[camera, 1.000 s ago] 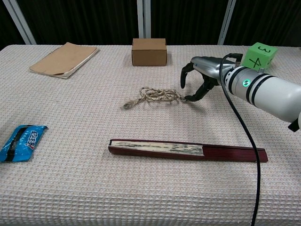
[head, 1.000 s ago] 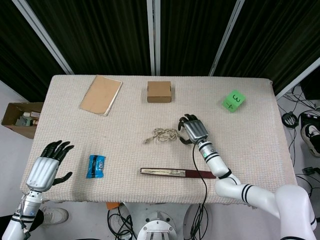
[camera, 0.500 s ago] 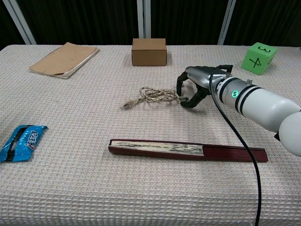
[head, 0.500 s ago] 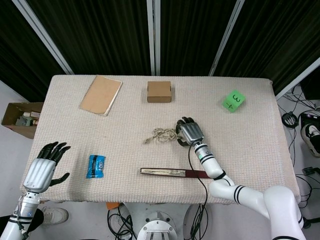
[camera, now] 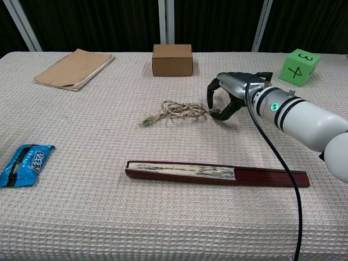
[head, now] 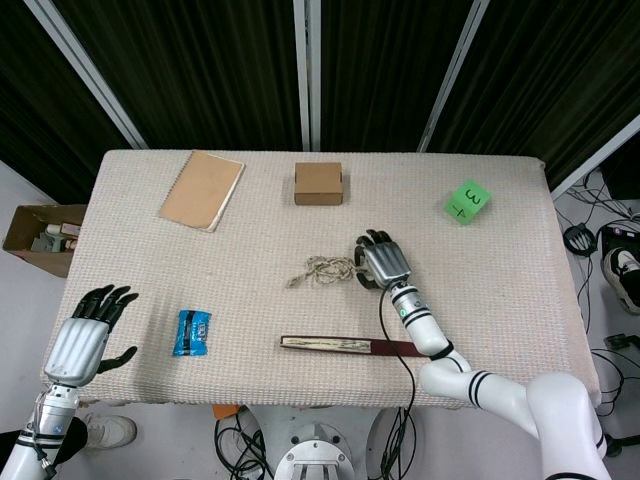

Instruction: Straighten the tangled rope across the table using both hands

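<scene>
The tangled tan rope [head: 322, 269] [camera: 176, 111] lies bunched in a short heap near the middle of the table. My right hand [head: 383, 263] [camera: 231, 95] arches over its right end, fingers curved down and apart. The thumb tip sits right at the rope's end, and no grip on it shows. My left hand [head: 85, 338] hovers off the table's front left corner, fingers spread and holding nothing. The chest view does not show it.
A folded fan [head: 355, 346] [camera: 217, 174] lies in front of the rope. A blue packet [head: 191, 332] [camera: 24, 163] is at the front left. At the back are a tan notebook [head: 202, 190] [camera: 73, 68], a cardboard box [head: 318, 184] [camera: 172, 60] and a green cube [head: 466, 201] [camera: 299, 66].
My right hand stayed at the rope's right end and lowered slightly. The rope has not shifted. My left hand drifted a little down and left.
</scene>
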Robot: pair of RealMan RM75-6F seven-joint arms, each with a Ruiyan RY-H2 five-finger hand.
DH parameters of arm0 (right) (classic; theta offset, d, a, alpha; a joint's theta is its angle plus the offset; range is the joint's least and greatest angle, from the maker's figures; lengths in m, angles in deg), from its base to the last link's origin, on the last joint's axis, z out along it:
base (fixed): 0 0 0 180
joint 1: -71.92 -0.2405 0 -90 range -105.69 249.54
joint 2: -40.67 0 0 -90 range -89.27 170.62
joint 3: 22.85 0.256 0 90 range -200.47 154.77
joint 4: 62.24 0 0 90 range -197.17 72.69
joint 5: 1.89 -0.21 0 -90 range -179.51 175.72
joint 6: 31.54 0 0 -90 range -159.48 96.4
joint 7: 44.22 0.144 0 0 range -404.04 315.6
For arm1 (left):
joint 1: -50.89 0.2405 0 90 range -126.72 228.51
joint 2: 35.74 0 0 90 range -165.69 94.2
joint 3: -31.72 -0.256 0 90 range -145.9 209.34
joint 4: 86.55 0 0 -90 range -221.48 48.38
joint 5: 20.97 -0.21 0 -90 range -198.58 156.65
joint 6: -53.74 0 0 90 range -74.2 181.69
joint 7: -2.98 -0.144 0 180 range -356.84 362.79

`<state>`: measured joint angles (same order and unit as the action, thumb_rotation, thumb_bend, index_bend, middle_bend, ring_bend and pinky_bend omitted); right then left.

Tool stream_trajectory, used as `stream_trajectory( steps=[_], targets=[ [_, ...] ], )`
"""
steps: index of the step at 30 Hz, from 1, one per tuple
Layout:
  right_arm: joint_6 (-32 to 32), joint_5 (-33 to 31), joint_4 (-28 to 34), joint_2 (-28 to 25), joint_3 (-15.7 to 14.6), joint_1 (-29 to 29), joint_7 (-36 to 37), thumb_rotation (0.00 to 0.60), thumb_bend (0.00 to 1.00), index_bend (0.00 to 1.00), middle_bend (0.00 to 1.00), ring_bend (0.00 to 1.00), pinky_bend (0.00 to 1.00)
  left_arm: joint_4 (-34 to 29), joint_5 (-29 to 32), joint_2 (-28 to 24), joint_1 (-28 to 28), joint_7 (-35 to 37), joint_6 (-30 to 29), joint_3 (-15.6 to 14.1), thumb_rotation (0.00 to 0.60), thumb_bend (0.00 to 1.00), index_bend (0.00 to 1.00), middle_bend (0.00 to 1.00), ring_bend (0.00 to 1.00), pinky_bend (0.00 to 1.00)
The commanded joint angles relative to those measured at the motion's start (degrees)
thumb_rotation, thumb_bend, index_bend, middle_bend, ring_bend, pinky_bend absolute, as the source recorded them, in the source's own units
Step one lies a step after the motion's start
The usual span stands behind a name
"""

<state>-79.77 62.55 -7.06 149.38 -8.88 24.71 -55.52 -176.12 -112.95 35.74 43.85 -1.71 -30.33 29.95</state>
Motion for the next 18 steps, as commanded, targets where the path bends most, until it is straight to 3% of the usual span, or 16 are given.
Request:
stream_trajectory(
  steps=[1,14,18],
  targets=[
    [-0.08,0.23,-1.25,0.66,0.03,-0.10,0.12,0.600,0.32,0.60,0.27,0.11,0.17,0.02,0.08,0.02,-0.01,-0.01,0.09,0.02,0.600,0.17,0.18,0.14,0.09,0.14],
    [2.15,-1.21,-4.22,1.61,0.84,-0.61,-0.37,0.600,0.32,0.59,0.27,0.11,0.17,0.07,0.42,0.05,-0.18,0.07,0.55,0.17,0.600,0.17,0.18,0.14,0.09,0.14],
    [2.59,-1.05,-4.98,1.97,0.97,-0.82,0.21,0.600,0.40,0.59,0.27,0.11,0.17,0.09,0.30,0.03,-0.13,0.15,0.43,0.14,0.600,0.17,0.18,0.14,0.09,0.14]
  ],
)
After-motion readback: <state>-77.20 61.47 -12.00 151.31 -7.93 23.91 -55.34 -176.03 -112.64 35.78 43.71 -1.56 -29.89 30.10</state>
